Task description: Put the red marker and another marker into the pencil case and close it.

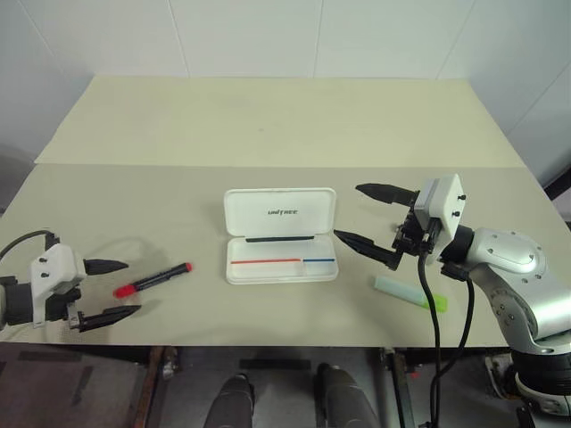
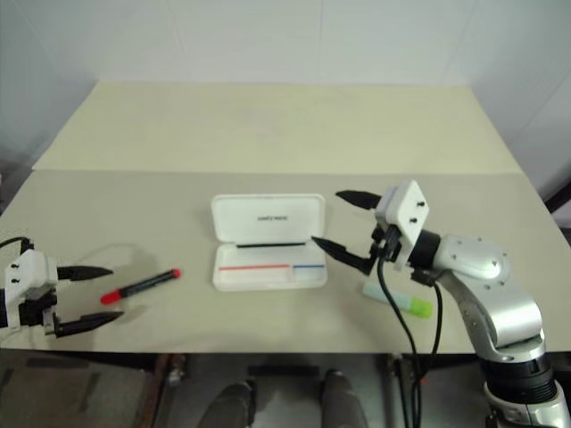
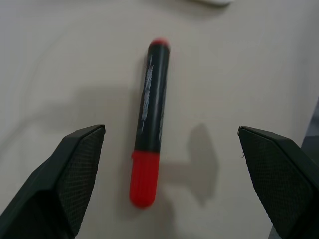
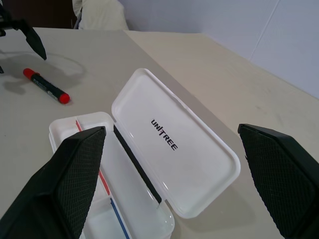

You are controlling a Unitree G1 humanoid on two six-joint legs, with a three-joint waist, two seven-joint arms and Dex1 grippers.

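Lining up the first pick: case [image 1: 280, 234] lies open w/ nothing in it, red marker [image 1: 153, 280] to its left on tabletop [image 1: 268, 125], left gripper [image 1: 109, 288] jaws apart just left of marker, right gripper [image 1: 376, 225] jaws apart by case's right end, highlighter [image 1: 409, 294] right of case; next, prob. straddle marker & clamp.

The pencil case [image 1: 280, 235] is smooth white plastic with a slight gloss (its open lid catches the light). Left of it, the red marker [image 1: 153, 280] has a shiny black plastic barrel and a satin red cap. Right of the case, the highlighter [image 1: 409, 292] looks like smooth pale-green plastic. The table [image 1: 268, 125] beneath is matt beige. The left gripper's fingers [image 3: 75, 169] have finely textured black pads.
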